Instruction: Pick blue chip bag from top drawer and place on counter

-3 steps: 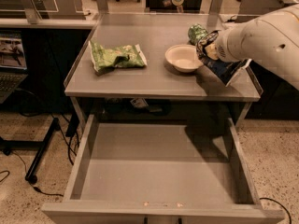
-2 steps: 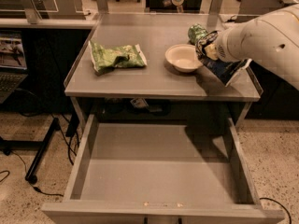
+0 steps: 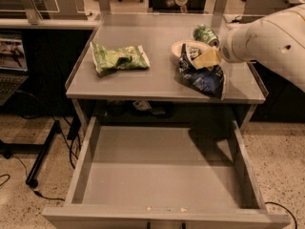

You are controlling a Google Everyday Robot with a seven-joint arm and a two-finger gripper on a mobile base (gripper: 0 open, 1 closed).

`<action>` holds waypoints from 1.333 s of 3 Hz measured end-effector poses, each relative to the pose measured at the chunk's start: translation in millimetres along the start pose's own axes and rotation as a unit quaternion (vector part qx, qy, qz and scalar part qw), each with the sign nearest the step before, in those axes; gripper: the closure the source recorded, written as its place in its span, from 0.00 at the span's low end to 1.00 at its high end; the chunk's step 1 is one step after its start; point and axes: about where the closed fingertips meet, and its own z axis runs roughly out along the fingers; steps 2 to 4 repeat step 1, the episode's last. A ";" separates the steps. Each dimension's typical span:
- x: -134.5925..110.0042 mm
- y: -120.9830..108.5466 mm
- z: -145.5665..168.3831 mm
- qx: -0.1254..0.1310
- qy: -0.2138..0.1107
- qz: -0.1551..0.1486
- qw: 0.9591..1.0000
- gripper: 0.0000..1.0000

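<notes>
The blue chip bag (image 3: pixel 204 79) rests on the counter (image 3: pixel 143 82) at its right front, its top end lifted toward my gripper (image 3: pixel 204 58). The gripper reaches in from the right on a white arm (image 3: pixel 267 42) and is open near the bag's upper end, just in front of a white bowl (image 3: pixel 183 46). The bag partly hides the bowl. The top drawer (image 3: pixel 157 175) is pulled fully open below the counter, and its flat grey bottom is bare.
A green snack bag (image 3: pixel 119 58) lies on the counter's left part. A green can (image 3: pixel 205 33) lies on its side behind the bowl. A laptop (image 3: pixel 9 66) and cables (image 3: pixel 47 147) are at the left. Chairs and desks stand behind the counter.
The blue chip bag has come left and down from the counter's right edge and now rests in front of the bowl. The gripper opened and stayed about where it was.
</notes>
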 end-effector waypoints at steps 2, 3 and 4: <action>0.0 0.0 0.0 0.000 0.000 0.000 1.000 0.00; 0.0 0.0 0.0 0.000 0.000 0.000 1.000 0.00; 0.0 0.0 0.0 0.000 0.000 0.000 1.000 0.00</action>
